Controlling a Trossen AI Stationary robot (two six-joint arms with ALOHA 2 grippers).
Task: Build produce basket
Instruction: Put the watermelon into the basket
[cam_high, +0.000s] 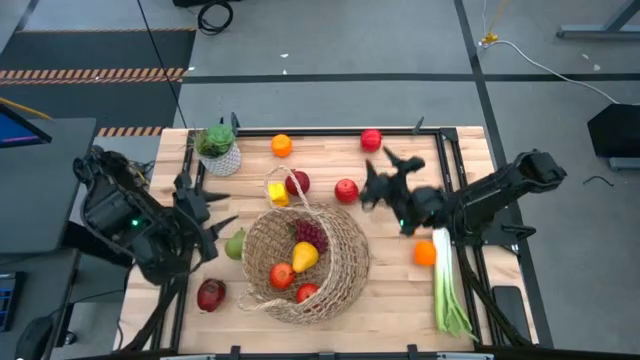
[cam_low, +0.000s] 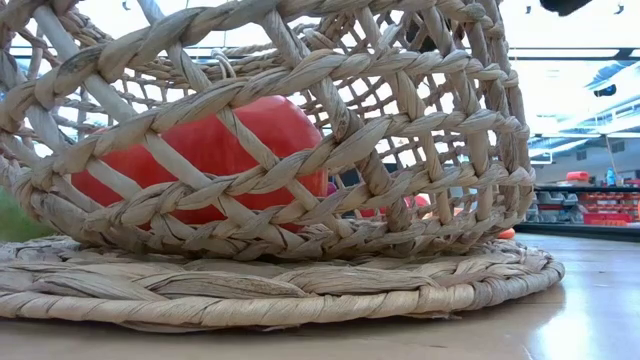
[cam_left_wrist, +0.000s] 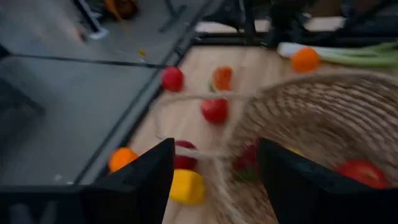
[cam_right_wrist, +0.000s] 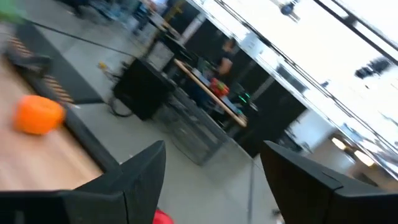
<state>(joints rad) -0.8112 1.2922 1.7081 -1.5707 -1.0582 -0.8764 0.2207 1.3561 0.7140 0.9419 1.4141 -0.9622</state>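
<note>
Basket (cam_high: 305, 262) mid-surface, already holding several fruits. Right end effector (cam_high: 385, 175) just right of basket, above an apple (cam_high: 346, 190), fingers apart and empty, likely lining up a pick. Left end effector (cam_high: 205, 205) left of basket, fingers apart, empty, near pear (cam_high: 235, 244).

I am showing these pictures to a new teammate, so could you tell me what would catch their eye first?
The big wicker basket at the table's middle, with grapes, a yellow pear and red fruit inside. Loose produce rings it: a leek and an orange near the right edge. The right gripper, jaws open, hovers by a red apple; the left gripper, open, waits beside a green pear.
</note>
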